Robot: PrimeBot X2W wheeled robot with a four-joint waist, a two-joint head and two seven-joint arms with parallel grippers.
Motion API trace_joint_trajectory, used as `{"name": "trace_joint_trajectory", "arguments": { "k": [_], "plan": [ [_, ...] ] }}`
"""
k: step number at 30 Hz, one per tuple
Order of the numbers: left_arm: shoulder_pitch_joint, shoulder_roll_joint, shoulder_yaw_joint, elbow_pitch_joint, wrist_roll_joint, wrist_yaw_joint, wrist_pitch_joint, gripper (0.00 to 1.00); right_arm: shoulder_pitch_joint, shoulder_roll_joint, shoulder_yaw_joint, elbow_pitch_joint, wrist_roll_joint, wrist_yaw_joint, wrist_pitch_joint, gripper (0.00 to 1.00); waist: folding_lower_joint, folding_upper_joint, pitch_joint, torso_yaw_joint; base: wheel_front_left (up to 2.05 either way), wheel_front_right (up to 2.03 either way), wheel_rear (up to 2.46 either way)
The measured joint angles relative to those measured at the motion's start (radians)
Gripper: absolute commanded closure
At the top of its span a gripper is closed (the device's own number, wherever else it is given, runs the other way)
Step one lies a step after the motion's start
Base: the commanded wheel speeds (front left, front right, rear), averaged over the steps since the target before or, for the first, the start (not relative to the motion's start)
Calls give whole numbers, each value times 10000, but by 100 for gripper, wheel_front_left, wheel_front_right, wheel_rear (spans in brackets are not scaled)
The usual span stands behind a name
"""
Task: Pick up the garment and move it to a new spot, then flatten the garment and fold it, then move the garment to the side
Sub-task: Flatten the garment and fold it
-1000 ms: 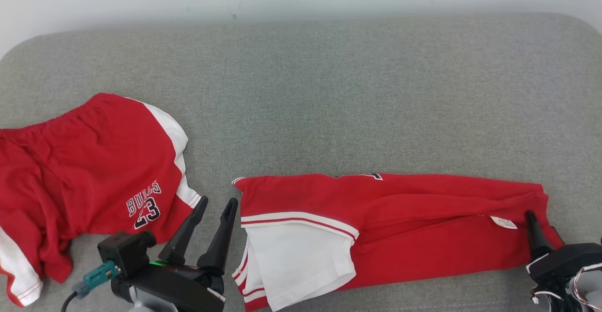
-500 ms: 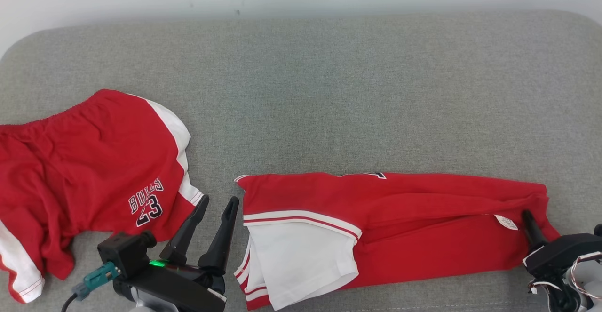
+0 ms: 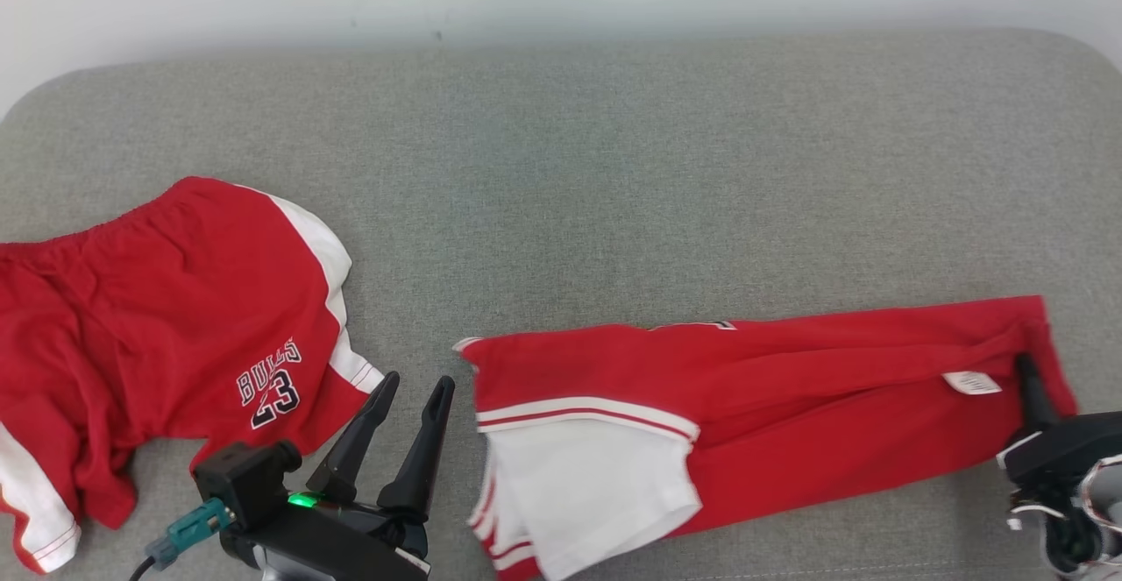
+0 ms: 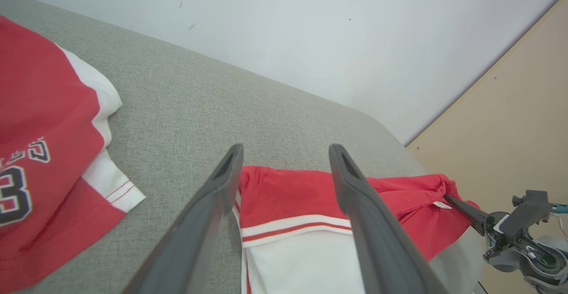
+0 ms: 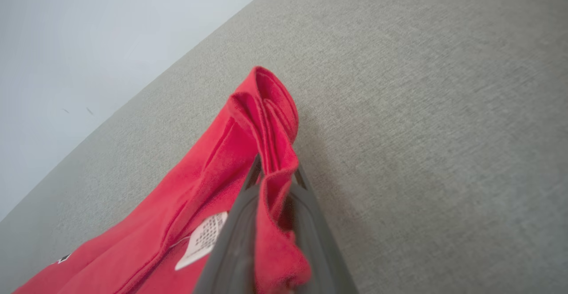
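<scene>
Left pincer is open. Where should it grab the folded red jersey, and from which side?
Take the jersey at its left end, on the red corner above the white stripe, coming from the robot's left. That edge lies flat facing the open left pincer, and the right pincer clamps the opposite end, so both ends should lift evenly.

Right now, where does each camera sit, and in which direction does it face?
Head view: on the robot's head, facing forward and down at the grey cushion, shorts and garment; left gripper lower left, right gripper lower right.
Left wrist view: on the left wrist, facing along its open fingers toward the garment's striped end.
Right wrist view: on the right wrist, facing along its fingers, shut on the garment's red end.
Shared: head and left wrist views show the right gripper holding the garment.
</scene>
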Motion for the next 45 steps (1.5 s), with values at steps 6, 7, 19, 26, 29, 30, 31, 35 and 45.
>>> {"name": "trace_joint_trajectory", "arguments": {
  "k": [6,7,19,26,29,30,31,35,45],
  "plan": [
    [34,-100,42,12,38,-88,0,0,-12,-709,-61,-107,-435,0,-642,100,0,0,-93,-102,0,0,0],
    [58,-109,59,13,58,-92,0,0,-19,-786,-71,-167,-531,0,-688,100,0,0,-108,-121,0,0,0],
    [210,-330,201,140,186,-253,0,0,-4,-600,445,-1791,-1407,27,-940,100,0,0,-279,-173,0,0,0],
    [217,-447,426,253,474,-253,0,0,957,-424,1375,-3664,-1848,29,-945,100,-2,-1,-565,25,0,0,0],
    [248,-527,495,219,533,-251,0,0,1318,-378,1741,-4332,-1975,29,-947,100,-3,-1,-660,189,0,0,0],
    [268,-545,497,201,535,-251,0,0,1368,-341,1856,-4489,-2019,29,-945,100,-3,0,-683,251,0,0,0],
    [311,-550,500,186,550,-251,0,0,1385,-297,1967,-4661,-2021,29,-945,100,-2,0,-702,318,0,0,0],
    [391,-635,491,130,627,-253,0,0,1416,-222,2270,-5145,-2174,29,-947,100,-2,0,-737,613,0,0,0],
    [391,-744,497,265,694,-353,0,0,1490,15,3160,-5298,-2589,29,-596,100,-2,-1,-736,1476,0,0,0]
  ]
}}
